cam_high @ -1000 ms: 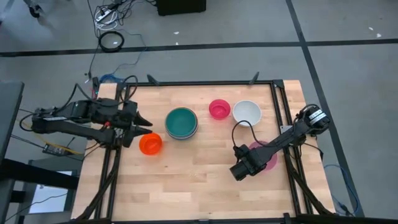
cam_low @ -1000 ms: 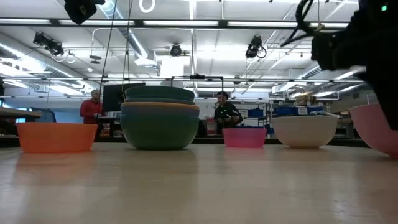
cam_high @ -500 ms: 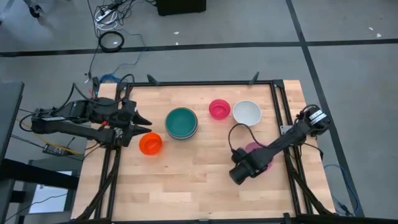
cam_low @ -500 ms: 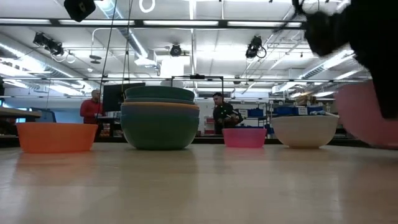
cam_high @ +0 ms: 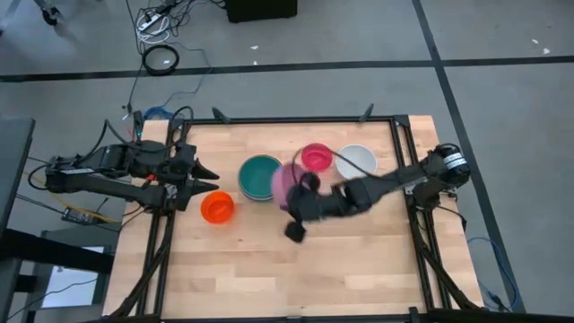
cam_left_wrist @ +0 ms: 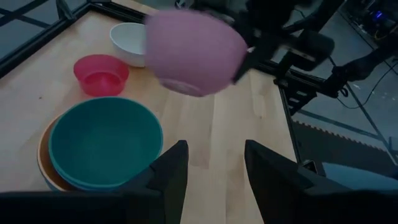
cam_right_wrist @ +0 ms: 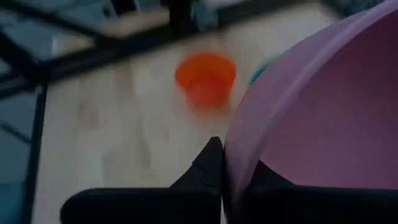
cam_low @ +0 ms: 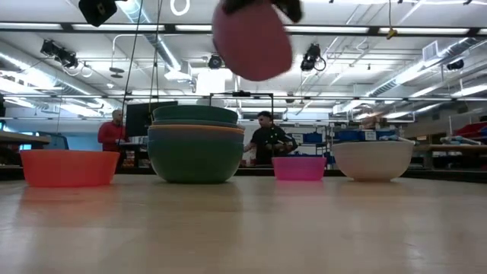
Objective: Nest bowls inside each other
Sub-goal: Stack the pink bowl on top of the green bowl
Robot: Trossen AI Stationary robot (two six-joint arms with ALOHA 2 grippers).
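The left gripper (cam_high: 208,173) hangs over the left edge of the pale wooden slatted surface (cam_high: 269,269), its jaws spread with nothing between them. Just to its right and nearer stands the small round red-orange plastic bowl (cam_high: 216,207), upright and apart from the others. Right of it is the stack of nested round plastic bowls (cam_high: 258,178): a teal bowl (cam_left_wrist: 104,138) sits on top, glossy and deep, and an orange rim (cam_left_wrist: 45,155) shows beneath it in the left wrist view; the low view shows the stack as banded layers of dark green and blue.

Just right of the stack, the round pale pink plastic bowl (cam_high: 285,182) is lifted clear of the surface, tilted on its side. The right gripper (cam_high: 300,192) has its jaws pinching the pink bowl's rim, one finger (cam_right_wrist: 205,165) outside the wall. In the low view this bowl hangs high above the stack's right side.

Farther right and toward the far edge stands the small round magenta plastic bowl (cam_high: 317,157), then the round white plastic bowl (cam_high: 359,160), both upright on the surface.
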